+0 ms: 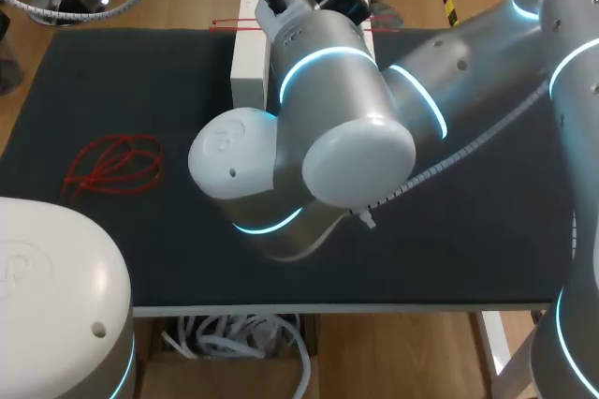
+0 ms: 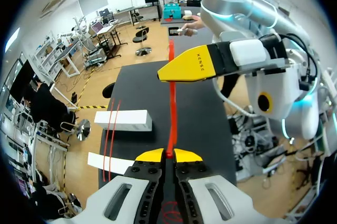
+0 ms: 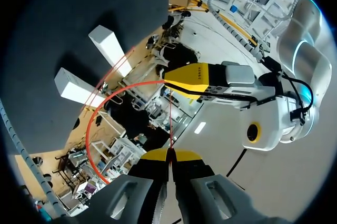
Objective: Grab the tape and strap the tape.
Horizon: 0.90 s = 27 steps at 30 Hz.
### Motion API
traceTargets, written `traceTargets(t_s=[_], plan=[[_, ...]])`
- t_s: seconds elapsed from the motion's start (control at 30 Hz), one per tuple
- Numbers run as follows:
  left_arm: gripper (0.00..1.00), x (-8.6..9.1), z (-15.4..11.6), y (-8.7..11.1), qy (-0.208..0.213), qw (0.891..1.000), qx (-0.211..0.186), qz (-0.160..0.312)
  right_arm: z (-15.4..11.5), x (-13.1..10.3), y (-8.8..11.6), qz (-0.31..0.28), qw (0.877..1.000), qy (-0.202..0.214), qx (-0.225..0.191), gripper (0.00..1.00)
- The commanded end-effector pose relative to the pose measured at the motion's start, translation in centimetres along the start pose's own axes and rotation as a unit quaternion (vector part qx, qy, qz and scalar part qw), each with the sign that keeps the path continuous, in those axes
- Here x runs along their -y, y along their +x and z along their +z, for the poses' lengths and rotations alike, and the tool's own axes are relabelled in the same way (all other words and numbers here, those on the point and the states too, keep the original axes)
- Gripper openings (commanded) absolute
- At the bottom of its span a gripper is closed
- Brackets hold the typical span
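Left wrist view had the left gripper (image 2: 168,154) with its yellow tips pressed together on the red strap (image 2: 171,113). From there the strap ran straight ahead, well above the black table (image 2: 210,129), to the right gripper (image 2: 171,72), which met it from the side. That gripper's tips were likewise pinched shut on the far part of the strap, and a short red length carried on past them. So the strap's long axis lay on the line joining the two grippers, taut or nearly so. Neither arm was the nearer one, as each already had an end. Any tightening would likely have to be a pull apart along that same line rather than a sideways tug. Right wrist view added what the other could not. From the left gripper (image 3: 174,81) the strap also swept out in a wide arc beside the straight run and curved down past the right gripper (image 3: 169,154). The strap therefore looked to be a loop with a tail, but where the arc ended was not visible. Two white boxes (image 3: 73,84) lay on the table beyond, with spare red ties (image 2: 110,129) draped over them. In the head view the right arm (image 1: 346,127) covered its own fingers and most of the held strap. That view also placed a loose red bundle (image 1: 112,165) well off to the left, apart from everything else.
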<state>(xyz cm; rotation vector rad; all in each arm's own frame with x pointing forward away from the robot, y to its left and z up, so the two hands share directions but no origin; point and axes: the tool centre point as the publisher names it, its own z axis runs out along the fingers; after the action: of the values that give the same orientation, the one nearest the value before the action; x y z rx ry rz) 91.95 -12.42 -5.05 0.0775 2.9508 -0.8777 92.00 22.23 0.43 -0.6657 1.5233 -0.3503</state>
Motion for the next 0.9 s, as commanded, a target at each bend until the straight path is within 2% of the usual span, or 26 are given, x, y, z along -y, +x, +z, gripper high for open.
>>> traceTargets(t_s=[0.03, 0.77, 0.83, 0.9], plan=[[0.0, 0.1, -0.1, 0.0, -0.002, 1.0, -0.001, 0.0, 0.0, -0.2, -0.3, -0.002, 1.0, 0.0, -0.003, 0.0], [0.0, 0.1, -0.1, 0.0, -0.002, 1.0, -0.001, 0.0, 0.8, -0.6, -0.4, -0.003, 1.0, 0.007, -0.006, 0.0], [0.0, 0.1, -0.1, 0.0, -0.002, 1.0, -0.001, 0.0, 1.2, -0.1, -0.4, 0.001, 1.0, 0.018, -0.012, 0.0], [0.0, 0.1, -0.1, 0.0, -0.002, 1.0, -0.001, 0.0, 1.3, -0.1, -0.5, -0.006, 1.0, 0.013, -0.002, 0.0]])
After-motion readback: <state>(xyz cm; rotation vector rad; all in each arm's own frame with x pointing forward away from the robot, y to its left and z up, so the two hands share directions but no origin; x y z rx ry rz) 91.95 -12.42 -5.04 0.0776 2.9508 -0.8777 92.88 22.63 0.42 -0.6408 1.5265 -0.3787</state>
